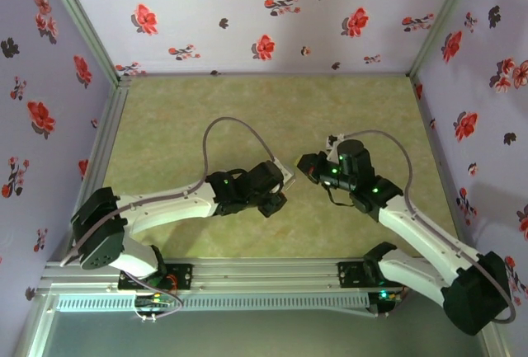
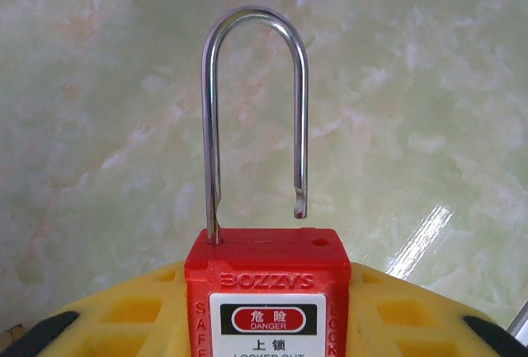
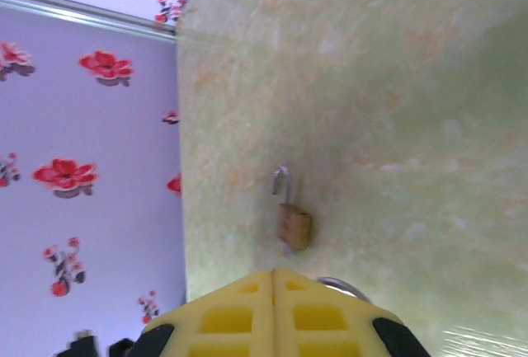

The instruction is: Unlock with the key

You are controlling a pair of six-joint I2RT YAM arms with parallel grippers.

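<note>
Red padlock (image 2: 276,279) is clamped in your left gripper (image 2: 276,312), shackle (image 2: 256,19) up at 12 o'clock with its right leg free. Your right gripper (image 3: 273,291) has its fingers pressed together. Brass padlock (image 3: 294,227) lies on the table (image 3: 396,85) just beyond at 12. Silver loop (image 3: 340,285) sits at 1 o'clock. Can't tell where the key is.

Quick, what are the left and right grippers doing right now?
Left gripper: closed on the red padlock.
Right gripper: closed, pads together; any hold cannot be told.
</note>
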